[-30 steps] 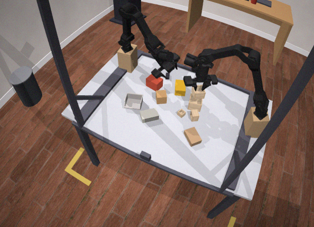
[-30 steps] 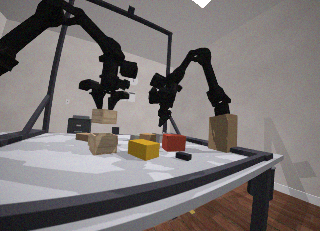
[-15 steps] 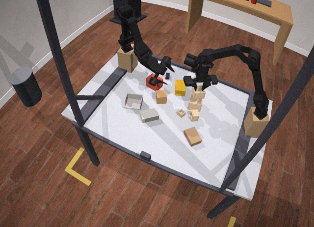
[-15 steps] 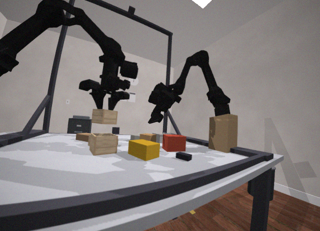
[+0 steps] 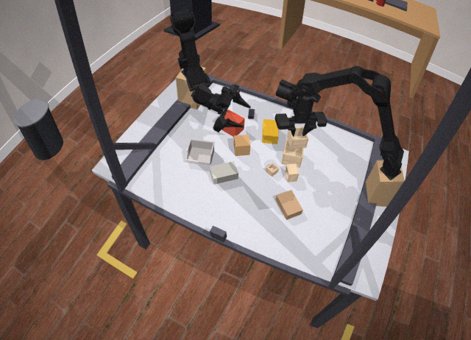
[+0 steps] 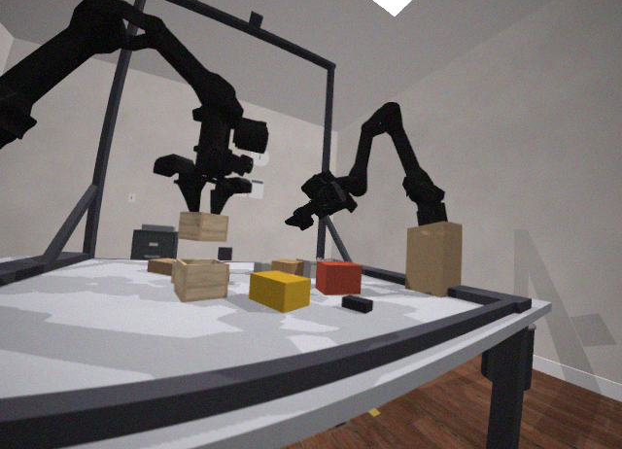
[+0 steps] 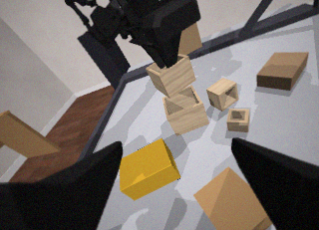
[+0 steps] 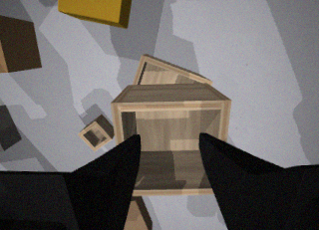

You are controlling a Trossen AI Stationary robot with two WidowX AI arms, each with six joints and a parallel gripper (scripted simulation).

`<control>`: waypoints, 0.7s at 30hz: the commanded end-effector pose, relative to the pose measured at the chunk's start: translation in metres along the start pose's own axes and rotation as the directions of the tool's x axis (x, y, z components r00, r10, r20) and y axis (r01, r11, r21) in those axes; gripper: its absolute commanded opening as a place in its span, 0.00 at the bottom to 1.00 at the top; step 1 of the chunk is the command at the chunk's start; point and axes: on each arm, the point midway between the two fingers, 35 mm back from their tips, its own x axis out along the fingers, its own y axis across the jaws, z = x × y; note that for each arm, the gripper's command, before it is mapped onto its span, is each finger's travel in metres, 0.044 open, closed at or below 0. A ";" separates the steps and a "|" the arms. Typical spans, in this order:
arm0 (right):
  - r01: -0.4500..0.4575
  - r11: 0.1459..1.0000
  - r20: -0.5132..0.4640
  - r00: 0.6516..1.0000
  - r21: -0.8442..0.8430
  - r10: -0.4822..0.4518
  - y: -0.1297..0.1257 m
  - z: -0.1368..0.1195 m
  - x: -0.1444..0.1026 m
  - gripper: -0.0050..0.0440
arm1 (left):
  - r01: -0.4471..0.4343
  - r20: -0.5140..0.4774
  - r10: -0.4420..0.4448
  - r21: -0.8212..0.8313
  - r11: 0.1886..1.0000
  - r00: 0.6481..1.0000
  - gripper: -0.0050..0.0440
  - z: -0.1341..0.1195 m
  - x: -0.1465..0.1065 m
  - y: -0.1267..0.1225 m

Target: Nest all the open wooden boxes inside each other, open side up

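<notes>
The biggest wooden box [image 5: 293, 158] [image 6: 200, 282] [image 7: 188, 119] stands open side up on the table. A smaller wooden box [image 5: 298, 140] [image 6: 203, 227] [image 7: 174, 82] [image 8: 171, 93] hangs above it, open side up. My right gripper [image 5: 299, 132] [image 6: 205, 212] [image 8: 169, 139] holds this box from inside, fingers spread against its walls. A little wooden box [image 5: 291, 172] [image 7: 222, 94] lies on its side, opening sideways. The smallest box [image 5: 271, 170] [image 7: 238, 121] [image 8: 96, 135] sits open side up beside it. My left gripper [image 5: 245, 117] [image 7: 175, 144] is open and empty, above the red block.
A red block [image 5: 235, 118] [image 6: 338, 277], yellow block [image 5: 270, 131] [image 6: 278, 290] [image 7: 150, 168] and tan block [image 5: 241, 145] [image 7: 231, 201] stand near the boxes. A grey tray [image 5: 200, 162], grey block [image 5: 224, 173], brown block [image 5: 288, 203] [image 7: 282, 71] and small black block [image 5: 251, 113] [image 6: 357, 303] lie farther around.
</notes>
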 end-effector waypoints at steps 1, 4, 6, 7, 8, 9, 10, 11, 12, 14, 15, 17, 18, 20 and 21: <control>-0.019 1.000 0.014 1.000 -0.003 0.019 0.005 0.005 -0.007 0.64 | -0.008 0.101 0.020 -0.117 0.993 0.995 0.92 0.005 -0.018 -0.004; -0.019 1.000 0.014 1.000 -0.003 0.019 0.005 0.005 -0.007 0.64 | 0.004 0.148 0.025 -0.195 0.981 0.989 0.92 0.008 -0.029 -0.006; -0.019 1.000 0.014 1.000 -0.003 0.019 0.005 0.005 -0.007 0.64 | 0.004 0.148 0.025 -0.195 0.981 0.989 0.92 0.008 -0.029 -0.006; -0.019 1.000 0.014 1.000 -0.003 0.019 0.005 0.005 -0.007 0.64 | 0.014 0.167 0.025 -0.228 0.974 0.986 0.92 0.010 -0.033 -0.007; -0.019 1.000 0.014 1.000 -0.003 0.019 0.005 0.005 -0.007 0.64 | 0.021 0.184 0.028 -0.260 0.965 0.983 0.92 0.011 -0.037 -0.007; -0.019 1.000 0.014 1.000 -0.003 0.019 0.005 0.005 -0.007 0.64 | 0.029 0.199 0.030 -0.288 0.957 0.980 0.92 0.011 -0.042 -0.007; -0.019 1.000 0.014 1.000 -0.003 0.019 0.005 0.005 -0.007 0.64 | 0.036 0.211 0.033 -0.313 0.949 0.977 0.92 0.012 -0.046 -0.007; -0.019 1.000 0.014 1.000 -0.003 0.019 0.005 0.005 -0.007 0.64 | 0.043 0.222 0.035 -0.334 0.941 0.974 0.92 0.012 -0.049 -0.007; -0.019 1.000 0.014 1.000 -0.003 0.019 0.005 0.005 -0.007 0.64 | 0.048 0.230 0.036 -0.352 0.935 0.972 0.92 0.013 -0.051 -0.007; -0.019 1.000 0.014 1.000 -0.003 0.019 0.005 0.005 -0.007 0.64 | 0.056 0.241 0.039 -0.376 0.925 0.970 0.92 0.013 -0.055 -0.007; -0.019 1.000 0.014 1.000 -0.003 0.019 0.005 0.005 -0.007 0.64 | 0.059 0.244 0.040 -0.383 0.922 0.969 0.92 0.013 -0.056 -0.007; -0.019 1.000 0.014 1.000 -0.003 0.019 0.005 0.005 -0.007 0.64 | 0.060 0.246 0.040 -0.386 0.920 0.968 0.92 0.013 -0.057 -0.007; -0.019 1.000 0.014 1.000 -0.003 0.019 0.005 0.005 -0.007 0.64 | 0.059 0.246 0.040 -0.382 0.922 0.968 0.92 0.013 -0.057 -0.007; -0.019 1.000 0.014 1.000 -0.003 0.019 0.005 0.005 -0.007 0.64 | 0.059 0.246 0.040 -0.382 0.922 0.968 0.92 0.013 -0.057 -0.007; -0.019 1.000 0.014 1.000 -0.003 0.019 0.005 0.005 -0.007 0.64 | 0.059 0.246 0.040 -0.382 0.922 0.968 0.92 0.013 -0.057 -0.007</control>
